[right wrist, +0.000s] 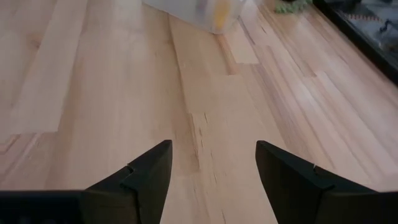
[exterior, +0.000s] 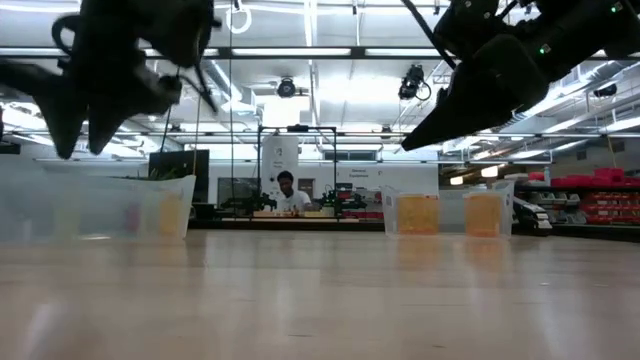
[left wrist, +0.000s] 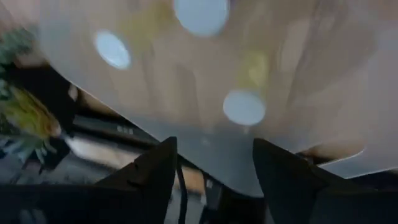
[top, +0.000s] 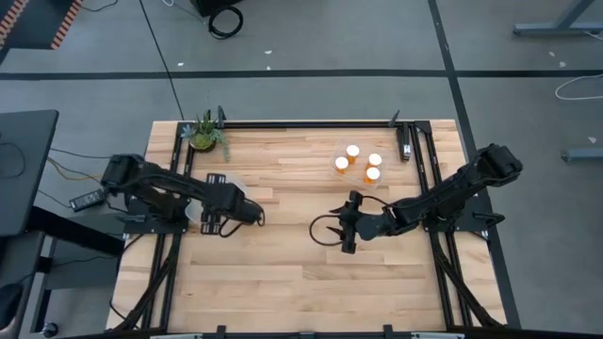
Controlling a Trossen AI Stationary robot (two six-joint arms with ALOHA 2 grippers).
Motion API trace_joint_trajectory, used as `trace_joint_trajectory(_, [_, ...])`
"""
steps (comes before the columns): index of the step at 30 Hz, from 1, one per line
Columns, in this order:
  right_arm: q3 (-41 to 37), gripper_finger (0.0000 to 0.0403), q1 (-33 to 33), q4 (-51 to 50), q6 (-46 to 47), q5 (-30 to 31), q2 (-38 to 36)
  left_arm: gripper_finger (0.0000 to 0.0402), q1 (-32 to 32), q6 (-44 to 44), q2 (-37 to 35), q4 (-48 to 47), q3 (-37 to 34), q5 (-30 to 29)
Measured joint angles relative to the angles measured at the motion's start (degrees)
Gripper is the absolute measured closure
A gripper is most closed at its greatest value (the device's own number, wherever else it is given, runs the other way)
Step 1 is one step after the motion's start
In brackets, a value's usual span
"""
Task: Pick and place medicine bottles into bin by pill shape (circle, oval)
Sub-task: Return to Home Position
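Several medicine bottles with white caps and orange bodies (top: pixel 358 162) stand in a clear bin (exterior: pixel 440 212) at the table's far right. A second clear bin (left wrist: pixel 323 74) lies under my left gripper (left wrist: pixel 214 146), which is open and empty above it. Three white caps (left wrist: pixel 244 107) show inside that bin. In the high view the left gripper (top: pixel 215 222) hides most of that bin. My right gripper (right wrist: pixel 211 149) is open and empty over bare wood near the table's middle (top: pixel 325 231).
A green potted plant (top: pixel 204 134) stands at the far left edge. A black frame rail (top: pixel 311 123) runs along the far edge and down both sides. Bare wood (top: pixel 283 282) spreads across the near half. A person (exterior: pixel 288 192) sits far off in the room.
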Motion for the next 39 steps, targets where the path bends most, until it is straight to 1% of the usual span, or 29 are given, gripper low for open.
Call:
trace_joint_trajectory(5, [0.0, 0.0164, 0.3, -0.6, -4.1, -1.1, -2.4, 0.0208, 0.1, -0.7, -9.3, 3.9, 0.2, -0.8])
trace_joint_trajectory(9, [0.0, 0.0169, 0.2, -0.9, -9.0, -3.4, -7.0, 0.0225, 0.1, -3.0, -17.2, 8.6, 0.2, -2.4])
trace_joint_trajectory(14, [0.0, 0.0195, 0.0, -1.0, -15.4, -7.3, -15.1, 0.0241, -0.3, -3.2, -25.7, 16.9, 0.2, -2.9])
trace_joint_trajectory(18, [0.0, 0.0222, -1.2, -2.8, -18.5, -11.7, -21.4, 0.0253, -1.5, -1.5, -30.4, 24.8, 0.2, -6.1])
trace_joint_trajectory(20, [0.0, 0.0234, -2.2, -3.1, -20.0, -14.7, -24.0, 0.026, -2.5, -0.3, -31.9, 28.7, 0.2, -7.5])
trace_joint_trajectory(23, [0.0, 0.0251, -3.7, -3.6, -22.8, -19.5, -27.6, 0.027, -4.2, 1.7, -33.6, 33.7, 0.2, -7.8])
trace_joint_trajectory(26, [0.0, 0.0266, -5.2, -4.6, -25.2, -21.1, -31.3, 0.028, -6.1, 3.1, -34.3, 36.6, 0.2, -7.7])
trace_joint_trajectory(28, [0.0, 0.0275, -6.6, -5.7, -25.8, -21.2, -33.8, 0.0286, -7.2, 3.5, -34.4, 37.8, 0.2, -7.8])
trace_joint_trajectory(30, [0.0, 0.0285, -8.2, -6.9, -26.0, -22.6, -36.4, 0.0291, -8.3, 3.5, -34.4, 38.6, 0.2, -7.8])
trace_joint_trajectory(33, [0.0, 0.0304, -11.3, -8.6, -25.7, -28.1, -39.8, 0.0297, -9.8, 3.7, -34.4, 38.9, 0.2, -8.3])
trace_joint_trajectory(35, [0.0, 0.0319, -13.5, -9.9, -25.5, -31.7, -41.8, 0.03, -10.6, 3.7, -34.4, 39.1, 0.0, -9.7])
trace_joint_trajectory(37, [0.0, 0.0335, -15.6, -11.3, -25.2, -34.0, -43.3, 0.0303, -11.3, 4.4, -35.0, 41.2, -1.7, -10.7])
trace_joint_trajectory(39, [0.0, 0.035, -17.4, -11.8, -24.6, -35.7, -44.0, 0.0305, -11.5, 5.4, -36.0, 45.3, -4.9, -10.8])
